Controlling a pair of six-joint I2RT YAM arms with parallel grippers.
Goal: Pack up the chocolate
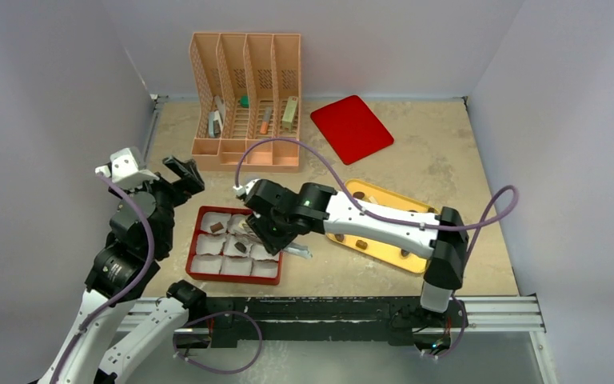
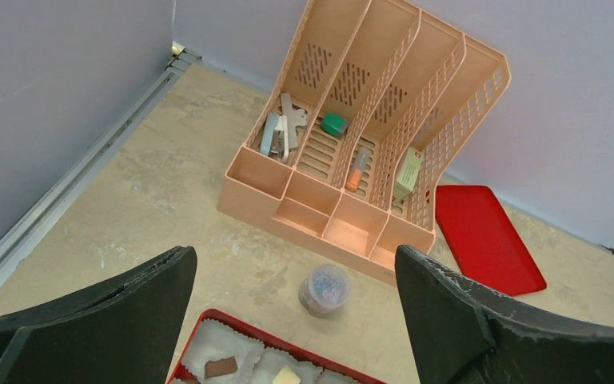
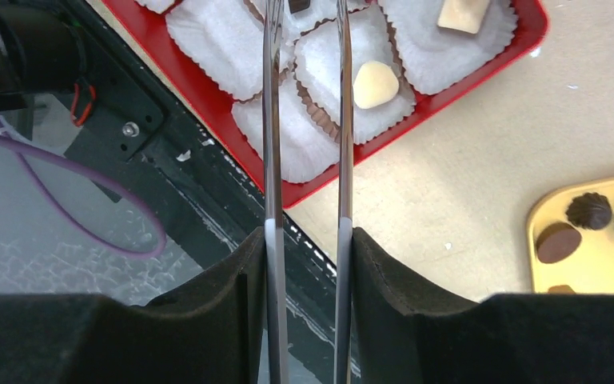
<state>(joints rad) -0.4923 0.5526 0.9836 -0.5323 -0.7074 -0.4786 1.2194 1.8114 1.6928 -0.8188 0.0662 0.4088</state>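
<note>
The right hand is closed on a pair of metal tweezers, whose two blades run forward side by side with a narrow gap between them, out over the red box. A dark bit shows between the blades at the very top edge of the right wrist view; whether it is pinched I cannot tell.

The red box lies close to the near edge of the tabletop, one corner just beside the black base rail. Its white paper cups fill it wall to wall. One cup holds a cream chocolate, another a pale square chocolate, and a brown chocolate sits in a cup at the far-left corner.

More dark chocolate pieces wait on the gold tray to the right. A strip of bare tabletop separates tray and box.

The left hand hangs above the tabletop's left side near the wall, its fingers spread wide and holding nothing. Beyond the box there is open tabletop up to the peach organizer, with only a small clear jar standing in it. A flat red lid lies by the back wall, right of the organizer and apart from the tray.
</note>
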